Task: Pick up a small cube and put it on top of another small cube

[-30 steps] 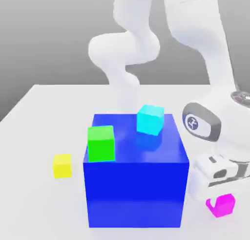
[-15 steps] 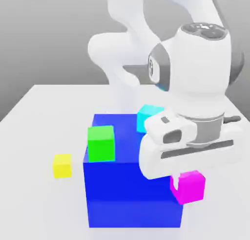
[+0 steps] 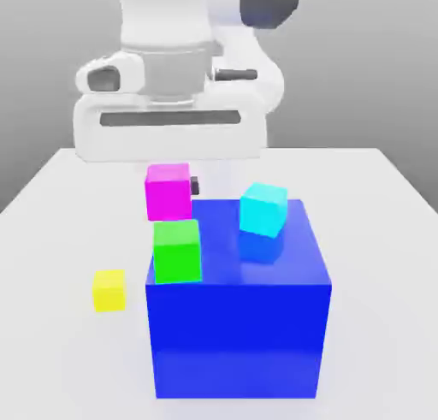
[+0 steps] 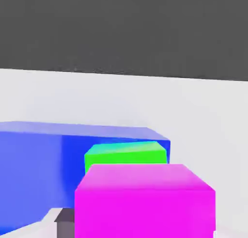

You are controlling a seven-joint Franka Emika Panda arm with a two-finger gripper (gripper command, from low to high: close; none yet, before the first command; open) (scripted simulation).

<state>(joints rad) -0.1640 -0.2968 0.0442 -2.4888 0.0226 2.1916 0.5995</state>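
Note:
The small cube (image 3: 168,191), magenta-pink, hangs directly under my gripper (image 3: 169,177) and sits right at the top face of another small cube (image 3: 177,251), the bright green one. I cannot tell whether the two cubes touch. The green cube stands on the near corner of the big blue cube (image 3: 238,333) at the exterior view's left. In the hand view the magenta cube (image 4: 145,200) lies close in front, with the green cube (image 4: 125,154) just beyond it on the blue cube (image 4: 43,169).
A cyan cube (image 3: 263,210) rests on the blue cube's far side. A yellow cube (image 3: 109,290) lies on the white table (image 3: 51,350) to the exterior view's left of the blue cube. The white arm (image 3: 171,68) towers over the back of the stack.
The arm has lifted the magenta cube off the table at the exterior view's right and swung it up and leftward, over the blue cube, to the green cube.

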